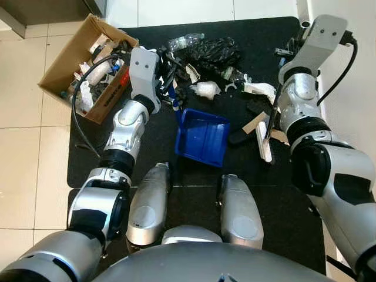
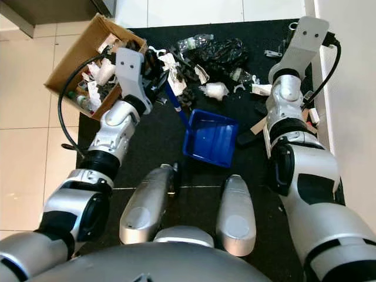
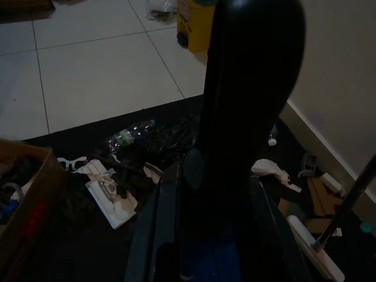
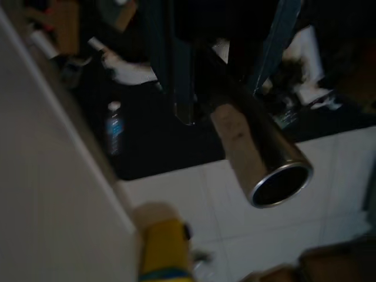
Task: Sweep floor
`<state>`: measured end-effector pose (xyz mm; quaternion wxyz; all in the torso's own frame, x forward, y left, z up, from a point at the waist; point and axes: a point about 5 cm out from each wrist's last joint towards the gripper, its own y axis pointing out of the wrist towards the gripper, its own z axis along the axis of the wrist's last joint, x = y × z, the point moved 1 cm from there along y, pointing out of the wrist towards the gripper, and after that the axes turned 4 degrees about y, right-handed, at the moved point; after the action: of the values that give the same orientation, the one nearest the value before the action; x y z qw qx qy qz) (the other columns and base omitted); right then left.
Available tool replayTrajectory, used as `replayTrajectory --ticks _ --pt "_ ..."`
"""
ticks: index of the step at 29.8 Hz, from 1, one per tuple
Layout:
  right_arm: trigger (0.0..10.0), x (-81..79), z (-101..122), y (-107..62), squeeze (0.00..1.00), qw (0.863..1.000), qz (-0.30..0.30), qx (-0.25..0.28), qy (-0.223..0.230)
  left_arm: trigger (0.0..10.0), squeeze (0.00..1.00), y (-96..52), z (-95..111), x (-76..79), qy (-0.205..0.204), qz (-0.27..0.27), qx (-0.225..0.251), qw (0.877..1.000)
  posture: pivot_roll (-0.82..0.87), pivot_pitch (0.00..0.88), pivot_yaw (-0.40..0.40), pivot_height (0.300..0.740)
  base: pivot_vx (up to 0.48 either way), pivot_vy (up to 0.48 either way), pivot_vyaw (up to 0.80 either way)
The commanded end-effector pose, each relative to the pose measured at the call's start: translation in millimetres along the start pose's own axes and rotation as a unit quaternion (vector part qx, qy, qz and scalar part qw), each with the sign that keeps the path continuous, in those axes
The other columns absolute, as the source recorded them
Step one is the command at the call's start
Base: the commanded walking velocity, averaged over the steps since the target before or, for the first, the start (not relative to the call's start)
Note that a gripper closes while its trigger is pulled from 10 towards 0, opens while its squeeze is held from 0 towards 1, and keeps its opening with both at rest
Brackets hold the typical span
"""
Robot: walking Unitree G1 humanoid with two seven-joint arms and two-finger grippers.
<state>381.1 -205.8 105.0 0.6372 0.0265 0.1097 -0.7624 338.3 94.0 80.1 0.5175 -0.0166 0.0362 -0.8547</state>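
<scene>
Where the pale tiled floor (image 1: pixel 29 111) meets a white wall (image 2: pixel 352 88), a black mat (image 1: pixel 194 170) lies spread, and nearly everything sits on it. One blue dustpan (image 1: pixel 202 136) rests near the mat's middle, its long handle (image 2: pixel 175 103) slanting up toward the far left corner. The left gripper (image 2: pixel 154 70) is at that handle's upper end, but whether its fingers are pinching the handle cannot be told from the head views; in the dark left wrist view the handle stands right against the fingers. One broom stands by the mat's right edge: its white head (image 1: pixel 264 141) touches the mat and its metal pole (image 4: pixel 252 158) runs up between the fingers of the right gripper (image 4: pixel 220 56), which are pressed onto it. Along the mat's far edge lies a heap of litter: one black plastic bag (image 1: pixel 212 54), one clear bottle (image 1: pixel 185 41), and several white scraps. One open cardboard box (image 1: pixel 61 67) full of rubbish straddles the mat's far left corner and the tiles. One yellow container (image 3: pixel 194 23) stands on the tiles beyond.
</scene>
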Motion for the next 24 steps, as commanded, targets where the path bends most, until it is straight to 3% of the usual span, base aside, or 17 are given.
replayTrajectory --ticks 1,4,7,9,12,14,16,17,18,20,24 --pt "10.0 -19.2 -41.2 -11.4 0.0 0.99 0.038 -0.095 0.095 10.0 0.0 -1.2 0.3 3.9 -0.018 -0.002 0.009 1.0 0.29 0.234 0.083 0.74 0.0 0.0 0.0" --pt "10.0 -21.4 -40.1 -11.2 0.0 0.989 0.048 -0.091 0.103 10.0 0.0 -0.7 0.5 4.8 -0.019 -0.002 0.008 1.0 0.28 0.234 0.081 0.74 0.0 0.0 0.0" --pt "10.0 -41.6 -31.1 -10.7 0.0 0.973 0.131 -0.064 0.177 10.0 0.0 1.9 1.1 8.8 -0.022 -0.004 0.006 1.0 0.26 0.231 0.081 0.74 0.0 0.0 0.0" --pt "10.0 -47.7 -28.5 -11.1 0.0 0.967 0.155 -0.056 0.193 10.0 0.0 2.6 1.3 9.8 -0.023 -0.005 0.006 1.0 0.26 0.231 0.081 0.74 0.0 0.0 0.0" --pt "10.0 -67.0 -21.4 -13.7 0.0 0.944 0.231 -0.037 0.233 10.0 0.0 5.1 2.9 12.6 -0.025 -0.008 0.005 1.0 0.25 0.23 0.083 0.74 0.0 0.0 0.0" --pt "10.0 -71.0 -20.2 -14.5 0.0 0.939 0.245 -0.033 0.239 10.0 0.0 5.8 3.2 13.1 -0.025 -0.009 0.005 1.0 0.25 0.23 0.083 0.74 0.0 0.0 0.0" --pt "10.0 -86.9 -17.0 -19.5 0.0 0.915 0.307 -0.026 0.26 10.0 0.0 6.9 4.1 14.0 -0.027 -0.011 0.003 1.0 0.24 0.227 0.084 0.74 0.0 0.0 0.0" --pt "10.0 -86.9 -17.0 -19.5 0.0 0.915 0.307 -0.026 0.26 10.0 0.0 6.9 4.1 14.0 -0.027 -0.011 0.003 1.0 0.24 0.227 0.084 0.74 0.0 0.0 0.0" --pt "10.0 -94.1 -16.8 -22.7 0.0 0.904 0.337 -0.026 0.26 10.0 0.0 7.1 4.1 14.0 -0.027 -0.011 0.003 1.0 0.24 0.227 0.084 0.74 0.0 0.0 0.0" --pt "10.0 -98.1 -16.9 -25.9 0.0 0.896 0.366 -0.024 0.25 10.0 0.0 7.5 3.7 14.5 -0.027 -0.012 0.002 1.0 0.23 0.225 0.083 0.74 0.0 0.0 0.0" --pt "10.0 -95.0 -12.2 -26.1 0.0 0.895 0.38 -0.007 0.234 10.0 0.0 8.0 3.6 14.8 -0.027 -0.011 0.001 1.0 0.22 0.223 0.081 0.74 0.0 0.0 0.0"
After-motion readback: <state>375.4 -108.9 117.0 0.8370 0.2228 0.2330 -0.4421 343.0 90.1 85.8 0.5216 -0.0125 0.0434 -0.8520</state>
